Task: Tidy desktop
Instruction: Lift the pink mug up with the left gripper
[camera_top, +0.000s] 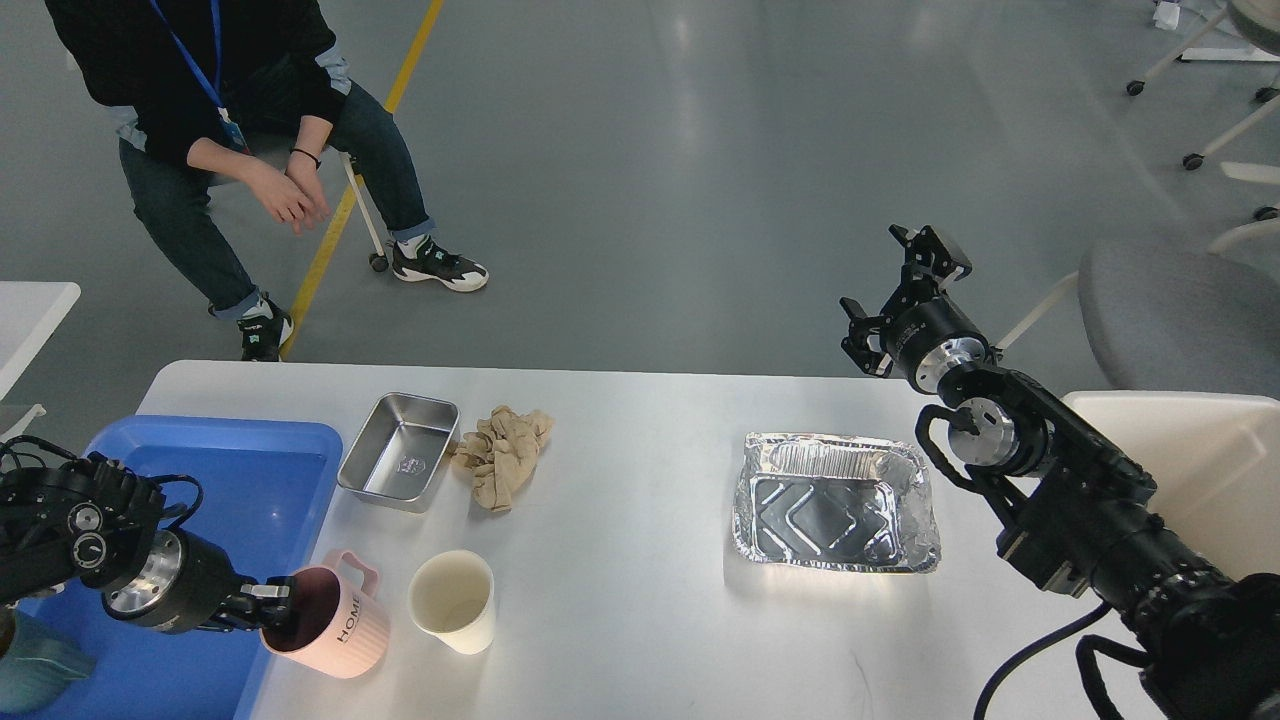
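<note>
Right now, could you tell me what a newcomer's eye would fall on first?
Probably the left gripper, its jaws clamped on the rim of the pink mug at the blue tray's edge. Next, the shiny foil pan on the right of the desktop, and the right gripper raised beyond it.

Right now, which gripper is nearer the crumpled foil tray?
Right. The right gripper hovers just beyond the foil tray's far right corner; the left gripper grips the pink mug far left.

- White worktop carries:
- blue tray, left edge
- steel pan
- crumpled beige cloth
- paper cup
- foil tray, right of centre
</note>
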